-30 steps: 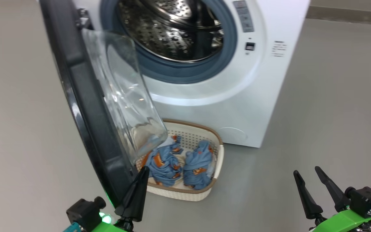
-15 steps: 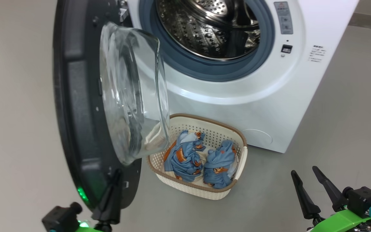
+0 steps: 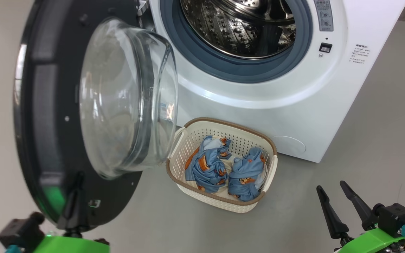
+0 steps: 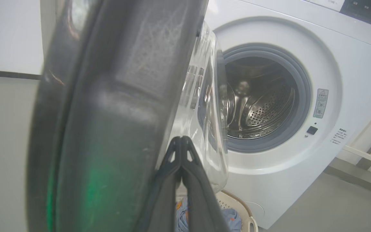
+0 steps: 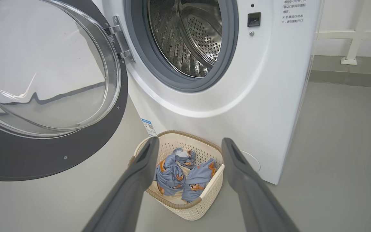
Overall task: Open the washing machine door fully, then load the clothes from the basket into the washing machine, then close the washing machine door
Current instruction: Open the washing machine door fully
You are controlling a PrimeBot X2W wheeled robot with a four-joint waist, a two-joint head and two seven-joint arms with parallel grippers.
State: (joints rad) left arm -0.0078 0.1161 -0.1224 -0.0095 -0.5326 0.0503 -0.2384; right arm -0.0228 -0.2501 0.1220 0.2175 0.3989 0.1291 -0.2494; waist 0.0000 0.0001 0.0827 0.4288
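The left end effector (image 4: 181, 141), fingers pressed together and holding nothing, seems to rest its tips against the inner face of the door (image 3: 44, 105) at the lower left of the frame. Since it only pushes, it could skid off the glossy rim onto the glass bowl, and the door might then swing in over the basket (image 3: 223, 123) at lower centre. The right end effector (image 3: 330, 186) hangs at the lower right, fingers wide apart and empty, well clear of the clothes (image 3: 206, 165), which lie in the basket before the washer (image 3: 258, 112).
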